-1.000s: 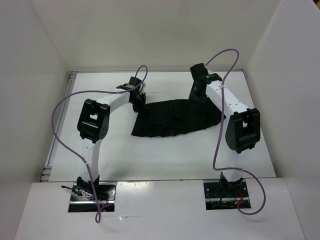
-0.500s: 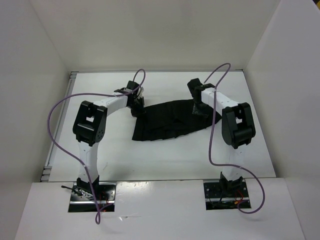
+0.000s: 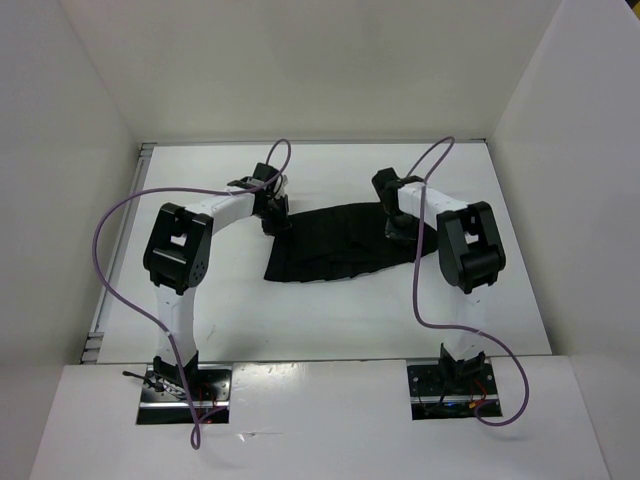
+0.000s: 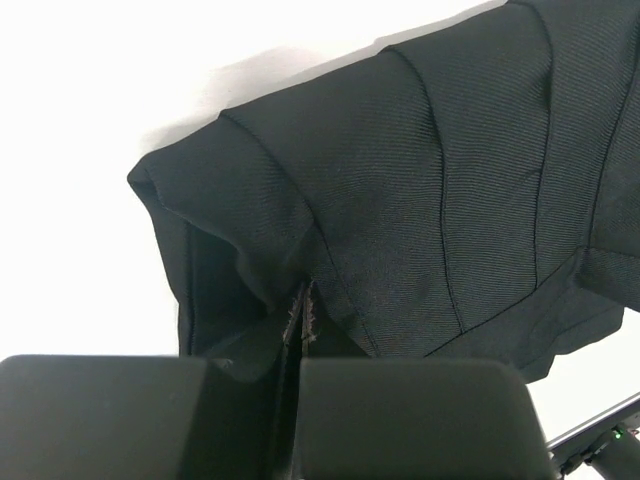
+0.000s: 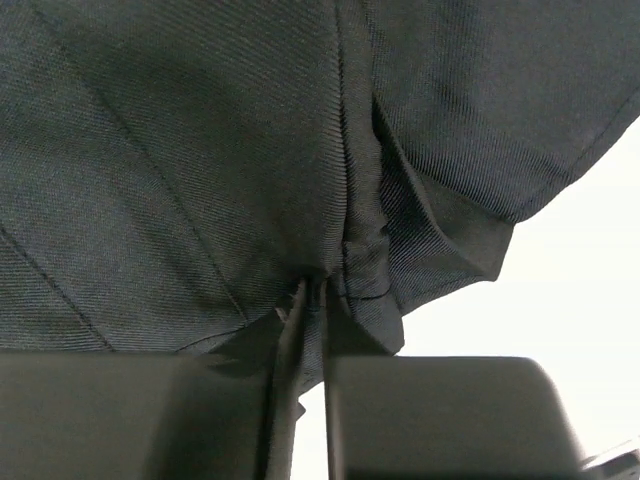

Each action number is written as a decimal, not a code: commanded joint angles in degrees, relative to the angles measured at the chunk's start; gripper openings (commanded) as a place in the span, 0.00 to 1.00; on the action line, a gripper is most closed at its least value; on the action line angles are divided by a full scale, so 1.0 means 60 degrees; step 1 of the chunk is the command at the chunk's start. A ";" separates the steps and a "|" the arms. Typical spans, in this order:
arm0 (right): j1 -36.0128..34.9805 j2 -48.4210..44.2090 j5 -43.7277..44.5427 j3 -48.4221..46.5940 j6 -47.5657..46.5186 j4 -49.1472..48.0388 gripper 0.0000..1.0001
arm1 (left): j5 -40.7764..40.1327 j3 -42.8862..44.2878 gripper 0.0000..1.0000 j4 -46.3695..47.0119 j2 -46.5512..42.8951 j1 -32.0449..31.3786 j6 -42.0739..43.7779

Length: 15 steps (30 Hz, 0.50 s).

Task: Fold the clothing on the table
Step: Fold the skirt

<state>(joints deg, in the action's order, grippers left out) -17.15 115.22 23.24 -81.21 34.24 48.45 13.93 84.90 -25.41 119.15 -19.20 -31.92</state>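
Fingers (image 4: 410, 410) of the left gripper (image 3: 274, 214) are clamped on the far-left corner of the soft, matte black pleated fabric garment (image 3: 340, 250), elbow bent high. It lies spread mid-far on the flat white tabletop (image 3: 330, 310), well apart from the white side walls (image 3: 90, 200). The right gripper (image 3: 398, 226) pinches it inward of its right end w/ a fold bunched btwn the fingers (image 5: 440, 410).

Top external: fixed high above the near edge of the tabletop (image 3: 330, 310), looking down and forward to its far edge. Left wrist: rides my left gripper (image 4: 303, 325), very close on the clothing (image 4: 420, 200), left end. Right wrist: rides my right gripper (image 5: 310, 300), equally close, right end. All three views share the clothing.
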 commanded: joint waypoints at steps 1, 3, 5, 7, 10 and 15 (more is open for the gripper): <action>-0.0072 0.0177 0.0183 0.0453 0.0168 -0.0150 0.01 | 0.0036 -0.0161 0.00 0.0016 -0.0435 0.0051 -0.0085; -0.0072 -0.0012 0.0183 0.0454 0.0168 -0.0150 0.00 | 0.0036 -0.0161 0.00 0.0016 -0.0435 0.0051 -0.0085; -0.0072 -0.0305 0.0270 0.0454 0.0255 -0.0048 0.00 | -0.0065 -0.0161 0.00 0.0016 -0.0435 0.0153 -0.0085; 0.0030 -0.0818 0.0271 0.0571 0.0255 -0.0047 0.00 | -0.0066 -0.0161 0.00 0.0016 -0.0435 0.0256 0.0002; 0.0409 -0.1199 0.0373 0.0746 0.0154 0.0201 0.00 | -0.0242 -0.0161 0.00 0.0016 -0.0435 0.0344 0.0003; 0.0822 -0.1552 0.0799 0.0965 0.0153 0.0685 0.00 | -0.0418 -0.0161 0.00 0.0016 -0.0435 0.0431 0.0091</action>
<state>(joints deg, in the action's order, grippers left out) -13.93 109.95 23.75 -76.86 34.85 49.15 13.50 84.31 -25.26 119.04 -17.43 -31.88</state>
